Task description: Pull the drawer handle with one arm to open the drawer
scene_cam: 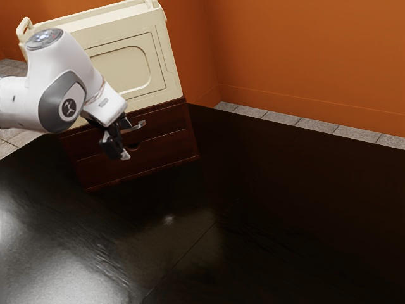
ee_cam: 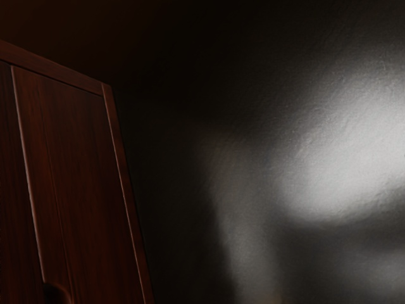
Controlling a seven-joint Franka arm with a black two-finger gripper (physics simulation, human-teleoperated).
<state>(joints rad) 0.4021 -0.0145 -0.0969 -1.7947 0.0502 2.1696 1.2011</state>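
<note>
Drawer [scene_cam: 168, 151] lies near the hand [scene_cam: 133, 139] (which, incidentally, has its fingers apart).

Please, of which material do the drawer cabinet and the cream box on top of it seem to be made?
The drawer cabinet looks like reddish-brown wood, satin varnished: faint grain and soft sheen. The cream box is probably matte plastic, judging by its smooth, moulded-looking panel; painted metal is possible.
</note>
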